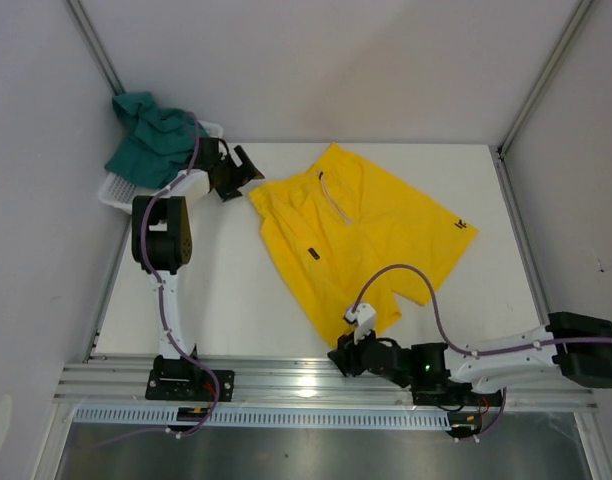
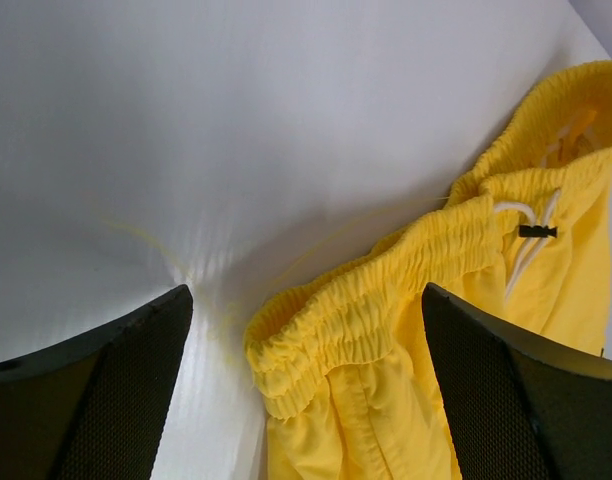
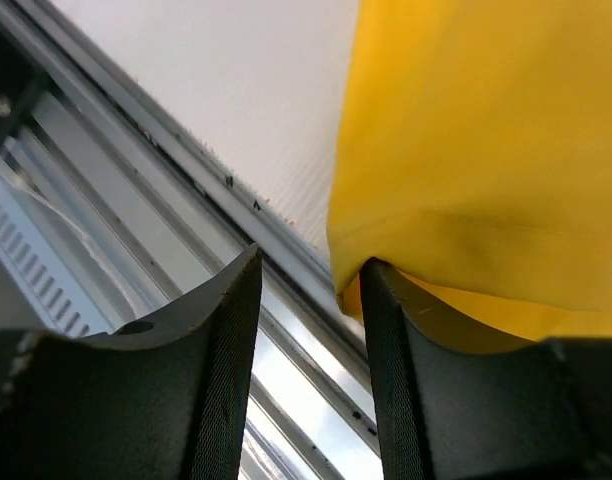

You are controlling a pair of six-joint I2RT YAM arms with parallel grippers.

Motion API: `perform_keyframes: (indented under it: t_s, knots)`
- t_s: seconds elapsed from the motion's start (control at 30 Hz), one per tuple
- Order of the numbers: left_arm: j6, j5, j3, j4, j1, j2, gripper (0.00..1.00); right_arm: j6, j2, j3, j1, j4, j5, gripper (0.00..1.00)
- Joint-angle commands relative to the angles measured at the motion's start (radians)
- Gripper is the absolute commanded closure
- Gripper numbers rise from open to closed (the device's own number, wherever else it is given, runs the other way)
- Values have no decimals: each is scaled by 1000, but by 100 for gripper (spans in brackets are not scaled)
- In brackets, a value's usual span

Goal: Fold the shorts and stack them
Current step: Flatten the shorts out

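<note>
The yellow shorts [image 1: 356, 230] lie spread flat on the white table, waistband to the far left, legs toward the near right. The teal-green shorts [image 1: 151, 135] are heaped in the white mesh basket [image 1: 116, 192] at the far left corner. My left gripper [image 1: 236, 172] is open just left of the waistband's corner; in the left wrist view that corner [image 2: 326, 330] lies between the spread fingers [image 2: 106, 400]. My right gripper [image 1: 338, 358] is open at the table's near edge, at the hem of the near leg. In the right wrist view the hem [image 3: 436, 230] rests over the right finger [image 3: 386, 380], with nothing in the gap.
A metal rail [image 1: 316, 380] runs along the near edge under my right gripper. Bare white tabletop [image 1: 226, 290] lies left of the yellow shorts. Grey walls and frame posts [image 1: 541, 85] close in the back and sides.
</note>
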Motion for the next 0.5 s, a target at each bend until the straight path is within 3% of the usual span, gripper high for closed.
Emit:
perform_keyframes:
  t_s: [0.0,0.17,0.27,0.37,0.47]
  knots:
    - [-6,67,53,113,-2,-5,4,126,-153,-76,-88,11,-68,53]
    - [17,90,74,134,-4,23,5,254,-384,-152,-325,-74,-249,53]
    - [26,98,65,154,-5,17,6,320,-429,-184,-469,-89,-388,54]
    - [43,97,69,151,-10,12,6,370,-429,-219,-543,-46,-480,56]
    - [56,91,76,141,-15,9,6,353,-402,-219,-544,-13,-476,58]
